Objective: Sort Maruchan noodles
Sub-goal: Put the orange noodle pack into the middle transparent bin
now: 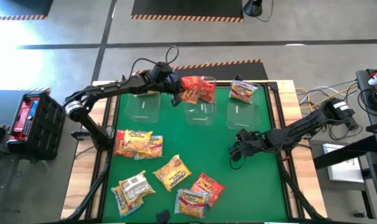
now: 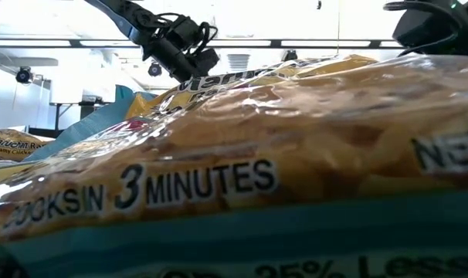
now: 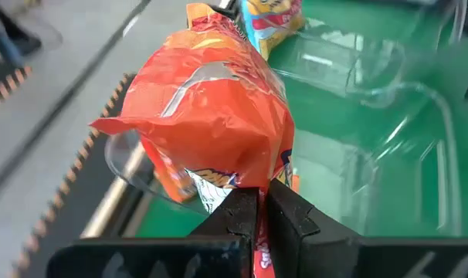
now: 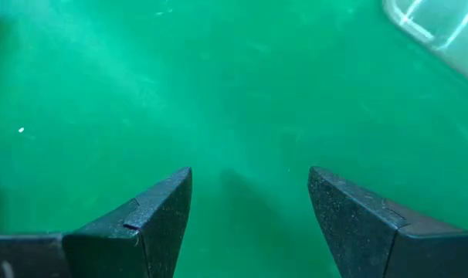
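Your left gripper [image 3: 253, 212], clamped on a red packet [image 3: 207, 116], hangs over the middle bin [image 1: 200, 112], where red ones already sit. Your right gripper [image 4: 249, 212] waits open over bare green mat [image 4: 218, 77]; other packets [image 1: 137, 142] lie at the near edge.

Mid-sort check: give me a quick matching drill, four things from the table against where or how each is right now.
Things:
1. left gripper
2. right gripper
3. red packet
4. left bin

States:
A. jaws open over bare green mat
B. standing with a packet in it
C. jaws shut on a packet
D. held above the middle bin

Pairs: 1-C, 2-A, 3-D, 4-B
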You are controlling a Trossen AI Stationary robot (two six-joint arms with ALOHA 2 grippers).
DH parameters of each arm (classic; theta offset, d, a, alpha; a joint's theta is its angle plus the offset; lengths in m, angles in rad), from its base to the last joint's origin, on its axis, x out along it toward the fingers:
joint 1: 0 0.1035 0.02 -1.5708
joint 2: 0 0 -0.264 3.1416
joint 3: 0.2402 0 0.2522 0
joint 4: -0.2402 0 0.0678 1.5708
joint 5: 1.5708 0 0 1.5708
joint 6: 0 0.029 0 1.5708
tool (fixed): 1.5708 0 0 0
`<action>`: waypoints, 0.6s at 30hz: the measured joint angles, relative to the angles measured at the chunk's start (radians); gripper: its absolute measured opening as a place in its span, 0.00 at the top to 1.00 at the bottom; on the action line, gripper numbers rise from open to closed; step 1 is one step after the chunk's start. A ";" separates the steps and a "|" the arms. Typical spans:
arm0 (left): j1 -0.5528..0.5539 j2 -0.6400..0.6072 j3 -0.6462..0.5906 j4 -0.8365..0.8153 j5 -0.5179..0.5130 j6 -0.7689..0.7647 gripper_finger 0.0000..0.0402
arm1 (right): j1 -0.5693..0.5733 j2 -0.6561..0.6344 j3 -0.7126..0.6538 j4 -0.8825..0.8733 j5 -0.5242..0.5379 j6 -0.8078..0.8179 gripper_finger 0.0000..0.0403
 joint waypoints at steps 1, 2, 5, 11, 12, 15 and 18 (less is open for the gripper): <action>0.000 0.000 0.000 0.001 -0.001 0.044 1.00 | -0.008 0.000 0.000 0.000 0.000 -0.002 0.38; 0.000 0.000 0.000 0.004 -0.002 0.079 1.00 | -0.017 0.000 0.000 0.000 0.000 -0.002 0.38; 0.000 0.001 0.010 0.006 -0.006 0.172 1.00 | -0.038 0.000 0.000 0.000 -0.001 -0.002 0.38; 0.002 0.002 0.071 0.012 -0.010 0.340 1.00 | -0.063 0.000 0.001 0.001 -0.002 -0.008 0.38; 0.003 0.002 0.079 0.007 -0.011 0.345 1.00 | -0.064 0.000 0.001 0.000 -0.002 -0.020 0.38; 0.009 0.002 0.087 0.005 -0.011 0.352 1.00 | -0.063 0.000 0.001 0.001 -0.004 -0.076 0.38; 0.016 0.002 0.083 -0.019 -0.011 0.359 1.00 | -0.063 0.000 0.001 0.001 -0.007 -0.102 0.38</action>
